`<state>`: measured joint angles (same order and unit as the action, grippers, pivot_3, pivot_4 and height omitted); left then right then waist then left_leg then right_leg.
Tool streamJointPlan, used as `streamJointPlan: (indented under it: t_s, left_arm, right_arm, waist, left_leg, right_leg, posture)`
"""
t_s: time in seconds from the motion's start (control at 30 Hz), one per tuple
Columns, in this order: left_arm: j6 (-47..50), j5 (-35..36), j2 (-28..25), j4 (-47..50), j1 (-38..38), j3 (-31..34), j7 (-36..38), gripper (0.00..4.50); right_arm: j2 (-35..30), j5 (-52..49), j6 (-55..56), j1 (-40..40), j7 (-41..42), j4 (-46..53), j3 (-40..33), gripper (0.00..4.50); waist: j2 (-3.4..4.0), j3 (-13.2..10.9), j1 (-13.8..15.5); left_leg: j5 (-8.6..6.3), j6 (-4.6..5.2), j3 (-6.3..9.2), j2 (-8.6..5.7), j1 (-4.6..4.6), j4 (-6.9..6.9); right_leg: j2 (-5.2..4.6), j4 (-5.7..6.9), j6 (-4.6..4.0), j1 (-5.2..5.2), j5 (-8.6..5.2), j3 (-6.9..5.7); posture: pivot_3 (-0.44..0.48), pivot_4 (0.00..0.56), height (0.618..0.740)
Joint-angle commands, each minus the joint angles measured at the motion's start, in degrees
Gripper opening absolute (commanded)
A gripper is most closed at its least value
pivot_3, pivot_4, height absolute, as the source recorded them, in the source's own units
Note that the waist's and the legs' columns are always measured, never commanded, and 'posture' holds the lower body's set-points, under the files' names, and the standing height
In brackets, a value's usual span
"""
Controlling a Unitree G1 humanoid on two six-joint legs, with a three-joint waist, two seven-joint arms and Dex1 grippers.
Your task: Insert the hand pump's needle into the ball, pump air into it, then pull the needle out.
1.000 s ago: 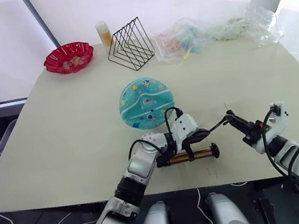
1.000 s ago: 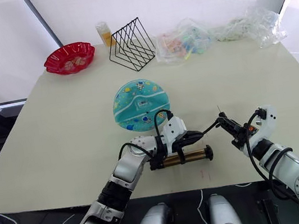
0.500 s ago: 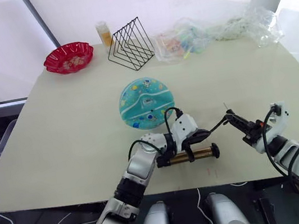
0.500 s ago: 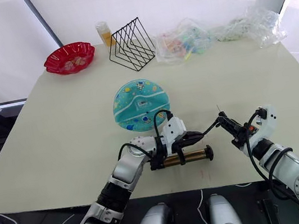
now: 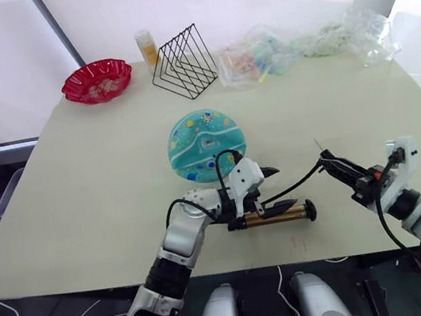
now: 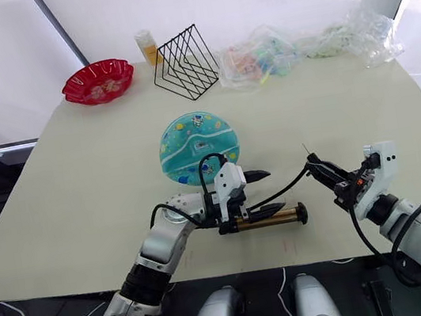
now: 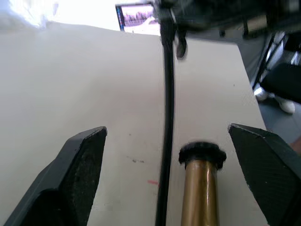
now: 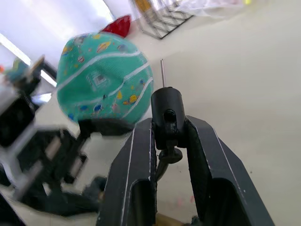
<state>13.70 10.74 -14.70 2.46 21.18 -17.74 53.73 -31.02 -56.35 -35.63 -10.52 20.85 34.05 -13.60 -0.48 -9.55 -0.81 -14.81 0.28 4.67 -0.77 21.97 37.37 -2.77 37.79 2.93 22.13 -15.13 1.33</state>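
Your left gripper stood spread wide over the hand pump, which lay on the table just in front of the ball. Your right gripper was clamped on the hose's end fitting, the needle pointing roughly toward the back of the table, apparently clear of the ball.

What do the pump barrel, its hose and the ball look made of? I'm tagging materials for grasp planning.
Hand pump: barrel looks like polished gold-bronze metal, given its sheen, with matte black caps, probably plastic. Hose: thin, black, curving freely, likely rubber or soft plastic. Ball: teal, printed, sitting flattened, apparently soft rubber or vinyl.
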Motion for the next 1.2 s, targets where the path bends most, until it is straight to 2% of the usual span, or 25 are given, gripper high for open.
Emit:
streamJointPlan:
  t_s: [0.03, 0.3, 0.5, 0.67, 0.97, 1.2]
  left_arm:
    - [1.10, 3.06, -2.06, 7.17, 0.14, 4.21, -0.89, 4.37]
    - [6.22, 5.41, -9.39, 12.45, 5.20, 14.21, -5.24, 4.37]
    - [10.46, 7.26, -14.69, 11.66, 8.49, 20.59, -8.15, 4.37]
    - [14.15, 9.90, -17.40, 9.01, 10.02, 25.62, -10.18, 4.37]
    - [16.00, 12.38, -22.03, 0.72, 8.98, 28.43, -7.08, 4.37]
    - [12.52, 10.73, -25.93, -9.70, 10.50, 25.80, 0.01, 4.37]
  right_arm:
    - [-1.51, 6.67, 4.86, -0.18, 4.99, 3.33, 2.05, 0.39]
    - [-5.14, 21.47, 15.92, -0.64, 14.49, 2.07, 5.36, 0.39]
    - [-4.76, 26.93, 21.47, -0.49, 17.52, 0.60, 5.67, 0.39]
    - [-3.29, 27.52, 23.19, 0.51, 18.22, -0.54, 5.39, 0.39]
    - [-2.53, 26.31, 24.66, 2.53, 21.73, -0.72, 5.79, 0.39]
    - [-1.96, 28.07, 28.01, 3.23, 24.80, -1.74, 7.63, 0.39]
  waist:
    - [0.00, 0.00, -0.01]
    - [-0.10, -0.06, 0.09]
    - [-0.13, -0.08, 0.05]
    - [-0.30, -0.21, 0.07]
    - [-0.34, -0.32, 0.06]
    - [-0.34, -0.37, 0.00]
  left_leg:
    - [0.00, 0.00, -0.01, 0.00, -0.02, 0.00]
    - [0.00, 0.00, 0.00, -0.03, 0.00, 0.03]
    - [0.00, -0.01, 0.03, -0.02, 0.01, -0.03]
    - [0.00, -0.02, 0.10, -0.01, 0.01, -0.03]
    - [0.00, -0.03, 0.09, 0.00, 0.01, -0.03]
    - [0.00, -0.03, 0.07, -0.03, 0.00, -0.04]
  right_leg:
    - [0.01, 0.01, 0.07, 0.00, -0.04, 0.00]
    - [-0.01, -0.02, 0.09, -0.01, -0.05, -0.02]
    - [-0.01, -0.08, -0.07, 0.00, 0.05, -0.05]
    - [-0.02, -0.06, -0.09, 0.00, 0.06, -0.08]
    - [-0.03, -0.06, -0.10, 0.00, 0.06, -0.07]
    - [-0.02, -0.05, -0.11, 0.01, 0.07, -0.07]
  posture:
    - [0.000, 0.150, 0.740]
    - [0.000, 0.150, 0.740]
    - [0.000, 0.150, 0.740]
    - [0.000, 0.150, 0.740]
    - [0.000, 0.150, 0.740]
    - [0.000, 0.150, 0.740]
